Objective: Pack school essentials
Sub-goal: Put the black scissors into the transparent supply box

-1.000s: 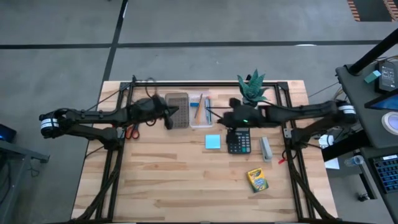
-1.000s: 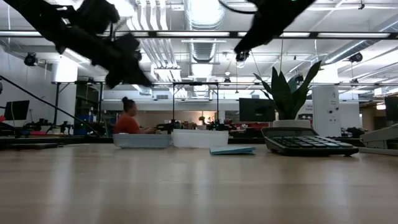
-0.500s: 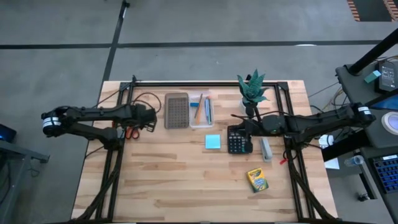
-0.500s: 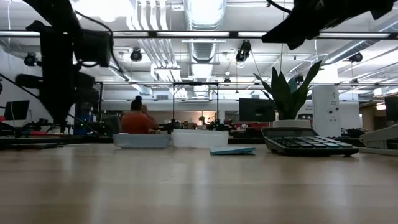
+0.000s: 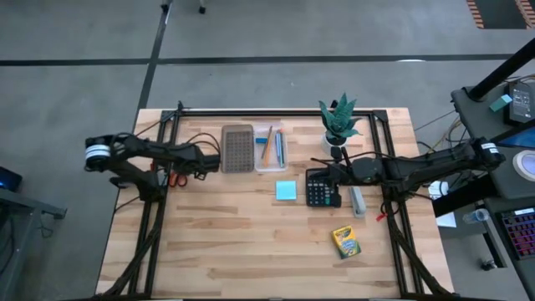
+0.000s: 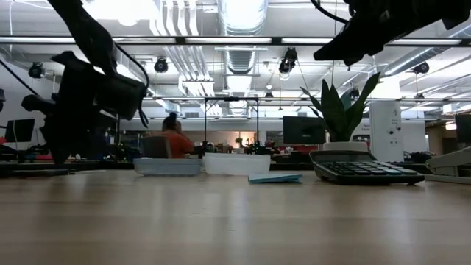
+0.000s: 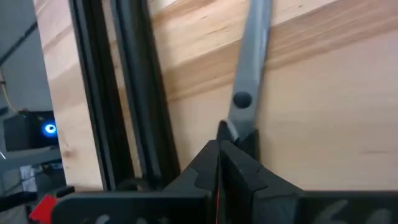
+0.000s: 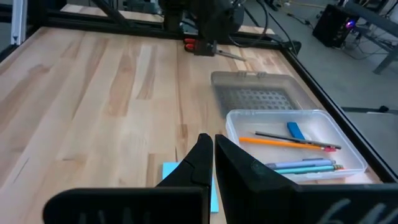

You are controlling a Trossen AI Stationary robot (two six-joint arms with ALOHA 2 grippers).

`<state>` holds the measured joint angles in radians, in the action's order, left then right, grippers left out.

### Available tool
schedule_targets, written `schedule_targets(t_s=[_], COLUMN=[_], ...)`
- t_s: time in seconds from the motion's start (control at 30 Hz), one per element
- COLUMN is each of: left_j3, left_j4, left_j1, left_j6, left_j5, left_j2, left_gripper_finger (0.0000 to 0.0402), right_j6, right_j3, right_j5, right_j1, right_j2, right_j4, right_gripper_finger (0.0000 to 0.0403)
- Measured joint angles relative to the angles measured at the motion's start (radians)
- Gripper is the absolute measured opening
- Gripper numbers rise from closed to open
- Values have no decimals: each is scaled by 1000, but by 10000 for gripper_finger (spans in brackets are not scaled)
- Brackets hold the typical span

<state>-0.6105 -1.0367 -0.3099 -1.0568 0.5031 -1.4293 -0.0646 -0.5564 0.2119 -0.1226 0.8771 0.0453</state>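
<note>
Red-handled scissors [image 8: 194, 45] lie flat on the table near its left edge, blades [image 7: 252, 56] toward the far side. My left gripper [image 7: 219, 144] is shut and tipped down, its tips right at the scissors just behind the pivot screw [image 7: 241, 99]. My right gripper [image 8: 213, 144] is shut on nothing and hangs above the calculator [image 5: 321, 189]. A clear box [image 8: 292, 146] at the far middle holds pencils, pens and a blue eraser. A light-blue sticky pad [image 5: 286, 191] and a yellow-green crayon box [image 5: 345, 242] lie on the table. My left gripper comes at the scissors from above, slanting down, with shut fingers [image 7: 208, 163] just behind the pivot. The fingers themselves hide that spot, so I cannot tell whether they touch the scissors. The scissors lie flat on the table.
A dark ridged tray [image 5: 237, 148] lies left of the clear box. A potted plant [image 5: 339, 119] stands at the far right and a grey stapler [image 5: 358, 201] beside the calculator. Black frame rails [image 7: 134, 93] run along the table's left edge, close to the scissors.
My left gripper has drawn back from the dark tray toward the table's left edge, sunk and tipped steeply down over the scissors. My right gripper has pulled back from the clear box toward the right edge, stopping above the calculator. Both stayed shut.
</note>
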Motion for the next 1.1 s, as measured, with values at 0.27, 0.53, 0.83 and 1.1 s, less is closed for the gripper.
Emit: schedule_targets(t_s=[0.27,0.53,0.83,1.1], left_j3=[-4,-44,-82,-76], left_j4=[64,70,93,82], left_j1=[-9,11,23,-3], left_j6=[25,68,226,434], left_j5=[27,-74,-245,-324], left_j2=[-96,-83,29,142], left_gripper_finger=[0,0,0,1], right_j6=[4,6,11,12], right_j3=[0,0,0,0], right_j5=[0,0,0,0], right_j1=[0,0,0,0], right_j2=[10,11,11,11], right_j4=[-3,-4,-6,-10], right_gripper_finger=[9,9,9,9])
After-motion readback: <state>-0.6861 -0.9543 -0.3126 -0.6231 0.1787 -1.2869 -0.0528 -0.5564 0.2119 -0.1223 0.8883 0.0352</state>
